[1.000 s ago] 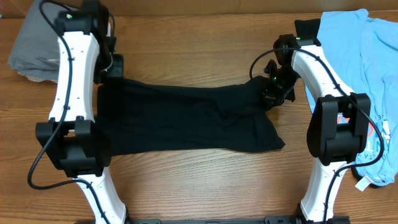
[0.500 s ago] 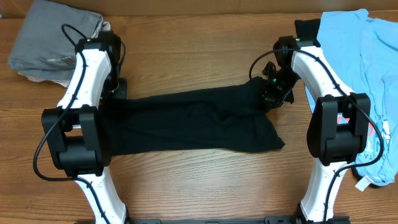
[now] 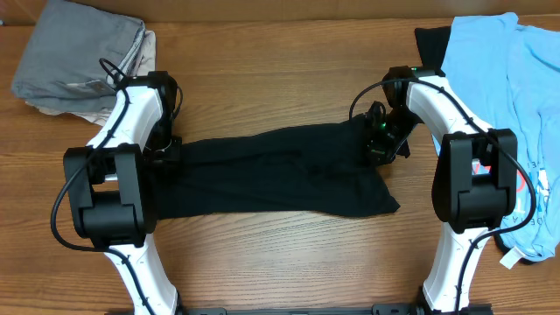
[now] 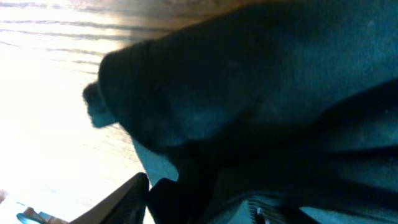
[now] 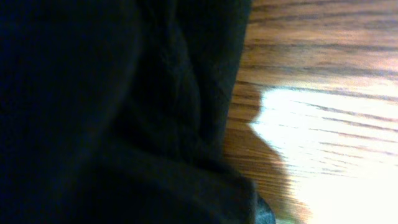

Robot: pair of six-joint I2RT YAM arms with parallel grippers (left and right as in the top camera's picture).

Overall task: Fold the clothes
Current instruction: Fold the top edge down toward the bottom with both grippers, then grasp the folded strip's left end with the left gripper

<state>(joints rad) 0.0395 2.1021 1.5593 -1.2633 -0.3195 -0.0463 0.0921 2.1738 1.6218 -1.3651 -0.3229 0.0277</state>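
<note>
Overhead view shows the black T-shirt lying as a long, rumpled band across the middle of the table. Its far edge is drawn up toward the left gripper at one end and the right gripper at the other, and its near right corner flares out loose. Both wrist cameras are smothered in dark cloth, and the left pincer is opening, but whether the right one is clamped on the fabric or merely pressed into it cannot be told. The fingers themselves are all but hidden. The main risk appears to be an uneven hold at the next grasp. If one end has only a thin pinch of hem, it could slip free during the next pull, and the band would skew or collapse into a heap instead of a clean fold. The creases already running through the middle could also get locked into the fold if the cloth is not tensioned evenly. Farther out, the right arm works just beside the light blue tee, and the left arm is near the grey folded garment. A wide swing could snag or drag either one.
</note>
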